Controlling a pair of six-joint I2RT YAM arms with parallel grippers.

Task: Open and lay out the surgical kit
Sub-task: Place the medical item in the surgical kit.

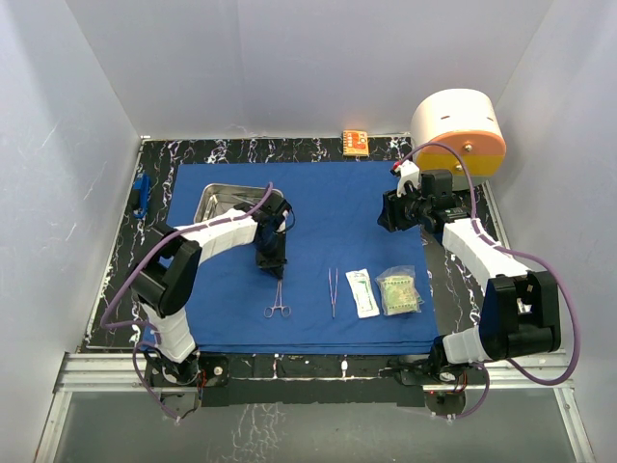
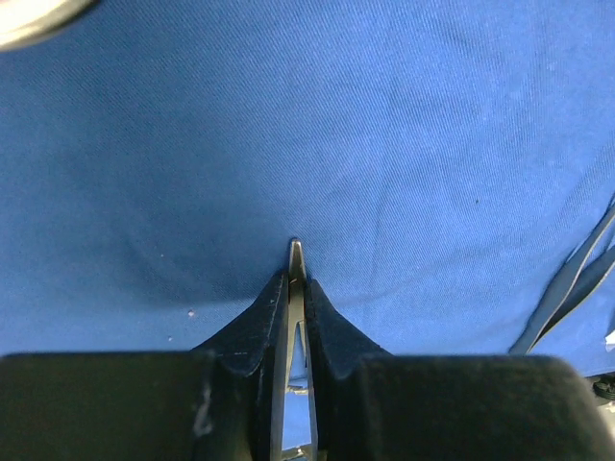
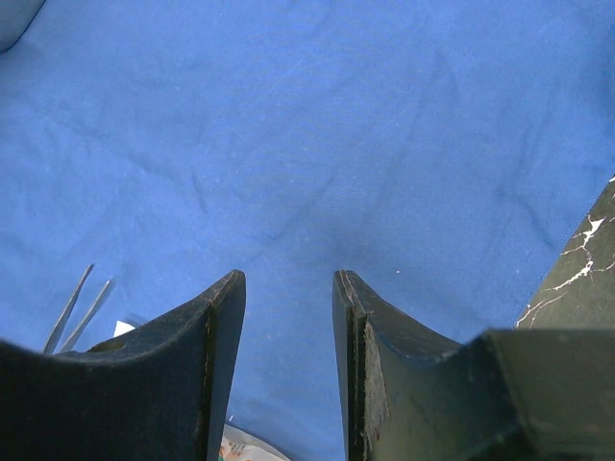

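Note:
The surgical kit's royal-blue cloth (image 1: 328, 231) lies spread flat on the table. Its steel tray (image 1: 224, 200) sits at the cloth's back left. My left gripper (image 1: 275, 268) is shut on the ring-handled forceps (image 1: 278, 307), low over the cloth. In the left wrist view the forceps tip (image 2: 295, 254) pokes out between the fingers (image 2: 264, 312). Tweezers (image 1: 333, 289), a white packet (image 1: 362, 292) and a greenish packet (image 1: 399, 291) lie in a row near the front. My right gripper (image 1: 386, 214) hovers open and empty over the cloth's right part (image 3: 288, 279).
A cream-and-orange cylinder (image 1: 459, 130) stands at the back right, close behind the right arm. A small orange box (image 1: 355, 142) lies at the back edge, and a blue object (image 1: 141, 196) sits off the cloth at the left. Black marbled table (image 3: 586, 269) shows beside the cloth.

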